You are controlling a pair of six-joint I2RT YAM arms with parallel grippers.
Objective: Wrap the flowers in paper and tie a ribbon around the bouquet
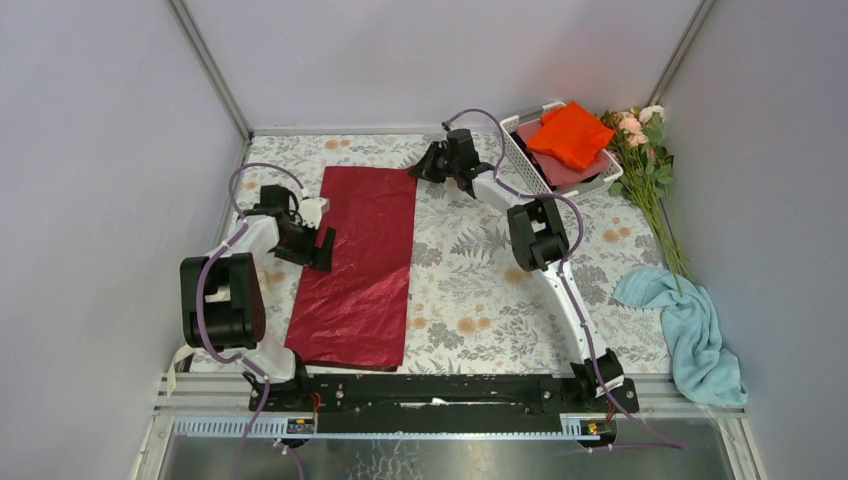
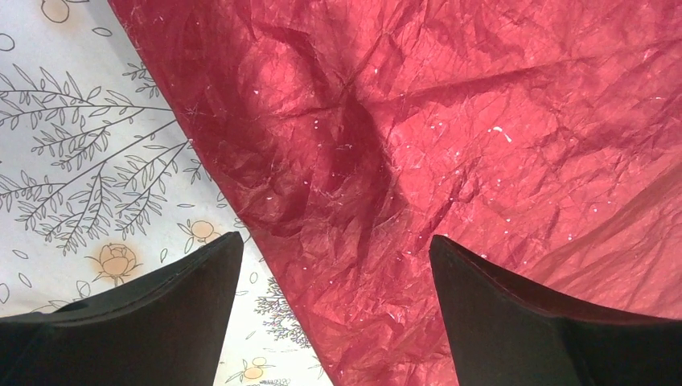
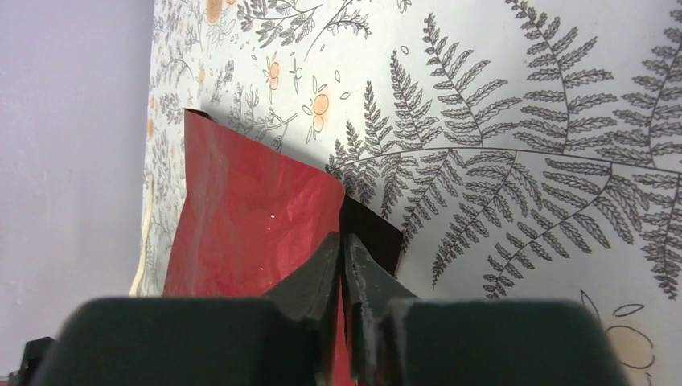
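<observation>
The large crinkly dark red wrapping paper sheet [image 1: 360, 255] lay flat on the floral tablecloth [image 1: 470, 270], long axis running near to far. The right gripper [image 3: 343, 240] pinched its far right corner; the left gripper [image 2: 334, 241] hovered wide open over its left edge

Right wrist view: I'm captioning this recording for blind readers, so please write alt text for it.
The right gripper pinches a corner of the crinkly dark red paper. Beneath lies a white tablecloth printed with ferns and flowers, with a grey wall at left.
</observation>
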